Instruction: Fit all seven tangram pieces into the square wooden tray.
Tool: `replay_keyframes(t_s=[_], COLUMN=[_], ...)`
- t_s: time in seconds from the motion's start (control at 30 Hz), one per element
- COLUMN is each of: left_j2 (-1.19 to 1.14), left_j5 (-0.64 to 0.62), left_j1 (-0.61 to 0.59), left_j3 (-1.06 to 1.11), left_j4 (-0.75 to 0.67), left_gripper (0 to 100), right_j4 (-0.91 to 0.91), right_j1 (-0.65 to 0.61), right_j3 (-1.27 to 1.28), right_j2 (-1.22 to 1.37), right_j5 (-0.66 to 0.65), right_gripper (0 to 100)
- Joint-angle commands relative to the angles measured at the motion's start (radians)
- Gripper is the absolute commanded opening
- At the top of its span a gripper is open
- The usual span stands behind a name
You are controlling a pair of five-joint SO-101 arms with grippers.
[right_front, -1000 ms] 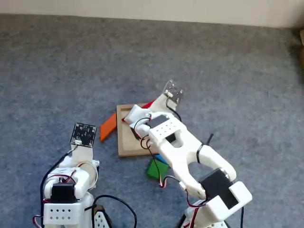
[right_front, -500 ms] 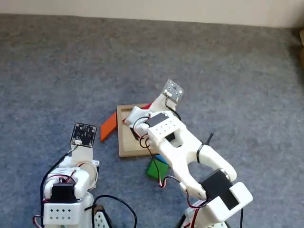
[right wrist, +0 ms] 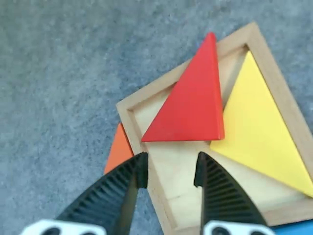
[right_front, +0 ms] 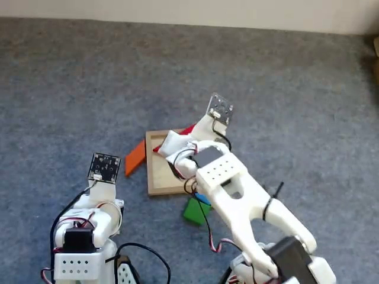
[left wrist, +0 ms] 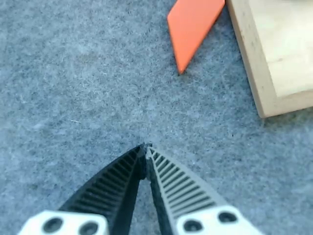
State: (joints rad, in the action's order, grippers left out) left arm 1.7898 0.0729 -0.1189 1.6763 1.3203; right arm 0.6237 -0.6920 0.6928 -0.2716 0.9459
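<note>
Nearest the bases, the left gripper (left wrist: 146,147) hangs over the carpet (left wrist: 73,88), fingers pressed together on nothing. Ahead of it the orange piece (left wrist: 193,24) lies just beside the tray (right_front: 149,171), long axis slanted, sharp tip toward that gripper. By the tray's near edge, 1 green piece (right_front: 192,211) and 1 blue piece (right_front: 201,199) lie on the carpet. The right gripper (right wrist: 170,166) hovers over the tray, fingers spread, holding nothing. Inside lie 2 triangles: the yellow triangle (right wrist: 259,132) flat, the red triangle (right wrist: 190,107) beside it, narrow tip pointing away across the far rim.
</note>
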Motion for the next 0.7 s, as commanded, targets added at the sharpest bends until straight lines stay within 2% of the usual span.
replay_keyframes(t_s=[0.0, 0.2, 0.3, 0.47, 0.67], left_j2=[0.027, 0.027, 0.027, 0.027, 0.027], left_j5=[-0.003, -0.003, -0.003, -0.003, -0.003], left_j1=[-0.012, -0.012, -0.012, -0.012, -0.012], left_j3=[0.021, 0.021, 0.021, 0.021, 0.021], left_j4=[0.006, 0.006, 0.006, 0.006, 0.006], left_gripper=[1, 1, 1, 1, 1], right_j4=[0.007, -0.004, -0.067, -0.153, -0.223], right_j1=[-0.002, 0.05, 0.096, 0.142, 0.154], right_j3=[0.008, 0.004, 0.004, 0.007, 0.008], right_j2=[-0.108, -0.124, -0.124, -0.124, -0.122], right_j5=[-0.02, -0.021, -0.051, -0.141, -0.147], right_gripper=[16.3, 16.3, 15.5, 0.0, 0.4])
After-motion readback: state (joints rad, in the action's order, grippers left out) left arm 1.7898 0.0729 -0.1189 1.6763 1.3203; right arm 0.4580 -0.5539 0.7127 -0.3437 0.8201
